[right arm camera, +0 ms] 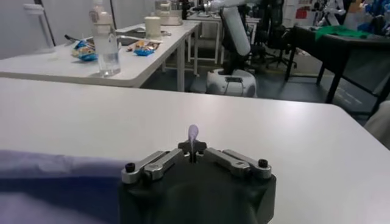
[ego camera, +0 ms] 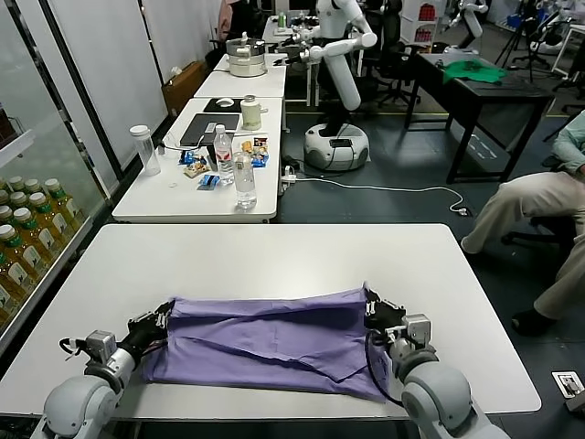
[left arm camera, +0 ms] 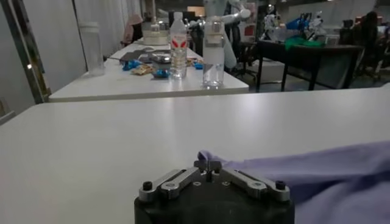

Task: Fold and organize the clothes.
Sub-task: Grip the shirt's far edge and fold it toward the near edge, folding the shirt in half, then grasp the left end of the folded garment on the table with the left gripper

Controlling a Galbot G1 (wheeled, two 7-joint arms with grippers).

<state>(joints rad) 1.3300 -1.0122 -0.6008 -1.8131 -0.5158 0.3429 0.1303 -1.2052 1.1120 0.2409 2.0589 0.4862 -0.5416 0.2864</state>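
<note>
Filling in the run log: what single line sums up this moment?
left gripper: shut on T-shirt left corner | right gripper: shut on right corner | T-shirt: folded band on white table

Even indoor light (soft backgrounds)

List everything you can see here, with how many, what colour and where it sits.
T-shirt: one, lavender, partly folded, near edge of white table.
Water bottles: two, clear, on the next table back.
Tumbler: one, clear, that table's left side.
Snack packets: several, blue, beside the bottles.
Green garment: one, on the dark table, far right.
Other robot: one, white, behind.
Seated person: one, right edge.
Left gripper: shut on shirt's left edge.
Right gripper: shut on right edge.
</note>
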